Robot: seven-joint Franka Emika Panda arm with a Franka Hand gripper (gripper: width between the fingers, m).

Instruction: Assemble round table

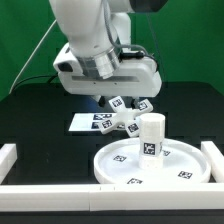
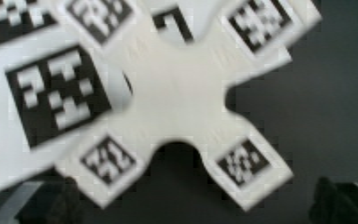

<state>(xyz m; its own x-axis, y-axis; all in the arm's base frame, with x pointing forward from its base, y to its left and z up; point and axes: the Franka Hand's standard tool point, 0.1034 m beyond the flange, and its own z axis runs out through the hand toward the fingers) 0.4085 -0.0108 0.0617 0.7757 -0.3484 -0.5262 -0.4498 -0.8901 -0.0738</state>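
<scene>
Black table point(image 1: 30, 110), green backdrop. Leg point(image 1: 151, 135) upright on disc point(image 1: 115, 165). Gripper point(image 1: 125, 103) at cross-shaped base point(image 2: 167, 95); fingers open, holding nothing.

The arm point(image 1: 85, 25) has smooth, glossy white shells with rounded shapes, and near the wrist there is a grey ring point(image 1: 100, 66) with fine ribs. Under the ring sits a white boxy housing point(image 1: 110, 78) with a dark underside, and a thin black cable point(image 1: 38, 55) runs beside the arm. The gripper's fingertips are dark, and in the wrist view they are only blurred black shapes.
</scene>
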